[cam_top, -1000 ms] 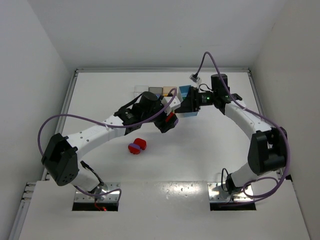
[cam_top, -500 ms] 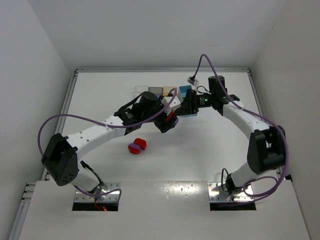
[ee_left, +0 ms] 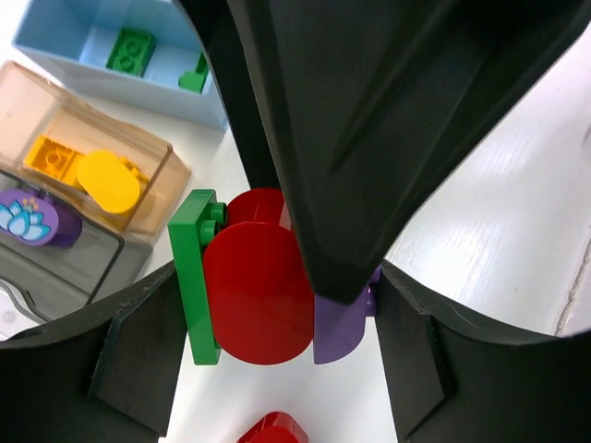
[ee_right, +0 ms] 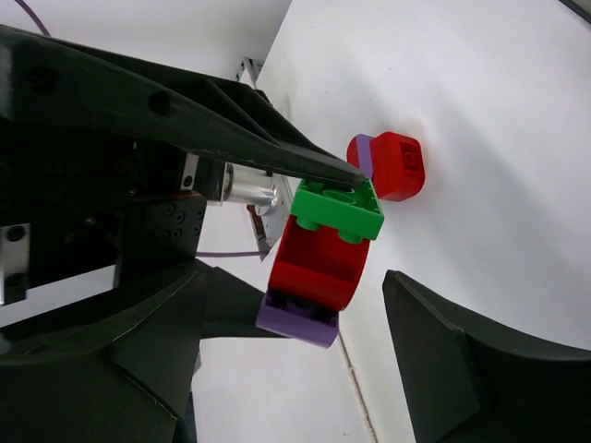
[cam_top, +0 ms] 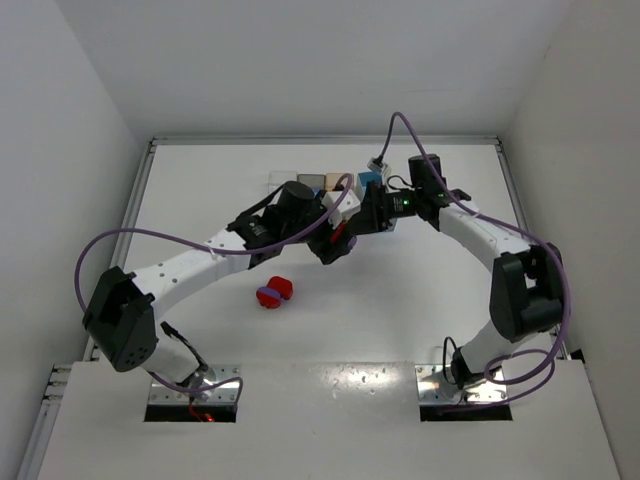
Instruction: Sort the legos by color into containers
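Left wrist view: a green-red-purple lego stack (ee_left: 254, 286) is clamped by the left gripper (ee_left: 277, 309); the right gripper (ee_right: 295, 360) is opened wide.

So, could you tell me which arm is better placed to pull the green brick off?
Right. The left gripper is clamped across the stack, holding it up, while the right gripper has open jaws flanking it, with the green brick exposed at one end.

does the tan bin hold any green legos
No, the tan bin holds yellow legos; the green legos lie in the light blue bin.
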Available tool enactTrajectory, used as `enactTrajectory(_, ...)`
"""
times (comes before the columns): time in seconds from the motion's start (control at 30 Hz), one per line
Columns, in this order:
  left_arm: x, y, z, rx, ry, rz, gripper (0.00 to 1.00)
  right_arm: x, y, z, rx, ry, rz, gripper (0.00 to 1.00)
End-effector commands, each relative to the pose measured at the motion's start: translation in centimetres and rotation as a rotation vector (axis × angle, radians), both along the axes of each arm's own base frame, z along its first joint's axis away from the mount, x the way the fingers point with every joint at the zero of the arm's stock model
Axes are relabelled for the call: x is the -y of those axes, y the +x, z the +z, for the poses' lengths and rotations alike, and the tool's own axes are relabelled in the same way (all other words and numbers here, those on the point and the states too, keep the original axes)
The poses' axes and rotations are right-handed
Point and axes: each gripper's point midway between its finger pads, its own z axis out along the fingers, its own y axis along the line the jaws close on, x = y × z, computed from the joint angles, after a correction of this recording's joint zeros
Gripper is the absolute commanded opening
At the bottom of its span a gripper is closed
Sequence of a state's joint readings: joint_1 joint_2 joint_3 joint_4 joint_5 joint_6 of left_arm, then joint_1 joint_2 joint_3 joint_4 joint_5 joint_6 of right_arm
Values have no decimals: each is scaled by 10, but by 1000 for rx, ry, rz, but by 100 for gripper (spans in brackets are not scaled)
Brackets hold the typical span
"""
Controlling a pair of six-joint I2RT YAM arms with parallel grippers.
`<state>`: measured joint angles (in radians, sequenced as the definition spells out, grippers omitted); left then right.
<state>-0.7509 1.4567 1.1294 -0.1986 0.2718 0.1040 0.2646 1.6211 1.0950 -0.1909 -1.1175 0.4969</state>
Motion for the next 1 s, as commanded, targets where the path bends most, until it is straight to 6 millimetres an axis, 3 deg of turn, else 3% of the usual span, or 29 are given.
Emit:
enactTrajectory(0.0,11,8,55,105,-124,-14,46,-6,4,11,60,15,24,77)
enactTrajectory(0.1,12,7,55,95,-130,-19,46,-6,5,12,69,18,24,77)
enactTrajectory(0.17,13,5,55,93,-133,-27,46,-7,6,15,88,29,31,70)
enactTrajectory(0.4,14,7,56,93,-133,-27,47,-8,2,18,73,60,62,25)
enactTrajectory(0.5,14,8,55,87,-135,-14,60,-9,1,20,80,69,71,13)
enactTrajectory(0.53,14,8,55,78,-140,-10,76,-9,1,20,80,69,71,10)
enactTrajectory(0.6,12,7,50,53,-139,12,99,-9,1,24,97,74,71,6)
enactTrajectory(0.77,-8,-3,36,0,-143,103,99,9,16,34,128,79,10,3)
enactTrajectory(0.97,-36,-13,54,-59,-205,148,99,36,28,40,139,90,-52,2)
